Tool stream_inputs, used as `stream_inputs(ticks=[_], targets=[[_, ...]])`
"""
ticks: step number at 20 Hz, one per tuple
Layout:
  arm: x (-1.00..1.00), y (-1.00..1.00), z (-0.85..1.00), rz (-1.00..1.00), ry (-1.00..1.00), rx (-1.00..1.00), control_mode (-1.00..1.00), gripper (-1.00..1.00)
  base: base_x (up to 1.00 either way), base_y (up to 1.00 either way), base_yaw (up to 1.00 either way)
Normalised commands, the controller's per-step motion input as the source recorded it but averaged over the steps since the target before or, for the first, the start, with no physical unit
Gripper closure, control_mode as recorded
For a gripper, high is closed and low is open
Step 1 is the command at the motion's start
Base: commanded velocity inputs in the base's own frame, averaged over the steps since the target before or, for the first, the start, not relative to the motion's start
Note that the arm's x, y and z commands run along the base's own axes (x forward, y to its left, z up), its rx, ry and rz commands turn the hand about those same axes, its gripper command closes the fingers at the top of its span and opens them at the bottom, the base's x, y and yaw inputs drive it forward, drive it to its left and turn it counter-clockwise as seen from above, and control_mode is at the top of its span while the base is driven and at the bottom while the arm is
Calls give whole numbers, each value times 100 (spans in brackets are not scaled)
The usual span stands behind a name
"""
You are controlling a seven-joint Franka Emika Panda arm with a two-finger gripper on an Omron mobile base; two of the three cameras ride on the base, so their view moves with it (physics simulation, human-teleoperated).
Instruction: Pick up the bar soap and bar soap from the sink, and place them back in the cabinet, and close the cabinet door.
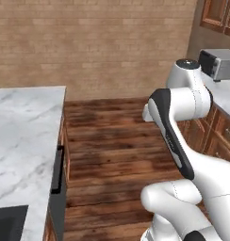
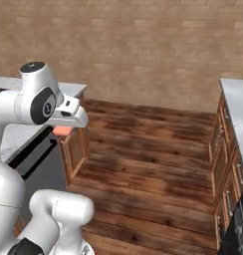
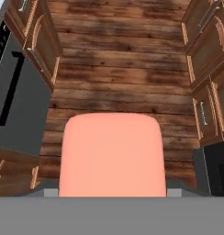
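Note:
A salmon-pink bar soap sits between the fingertips of my gripper, which is shut on it. The hand hangs over the wooden floor. From the right base view the same bar soap pokes out below the white hand, near the corner of the marble counter. A black corner of the sink is set into the marble at the lower left of the left base view. Warm-brown wall cabinet doors hang at the upper right; I cannot tell whether one is the task's cabinet.
The marble counter runs along the left, with a dark appliance front below it. Low wooden drawer cabinets line the right side. A silver toaster oven stands on the right counter. Wooden floor lies between.

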Motion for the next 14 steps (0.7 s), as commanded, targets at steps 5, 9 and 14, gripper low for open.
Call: stream_inputs(ticks=[5, 9, 14], targets=[[0, 0, 0, 0, 0, 0, 100, 100, 13, 0, -61], [0, 0, 0, 0, 0, 0, 100, 100, 14, 0, -59], [0, 0, 0, 0, 0, 0, 100, 100, 12, 0, -57]])
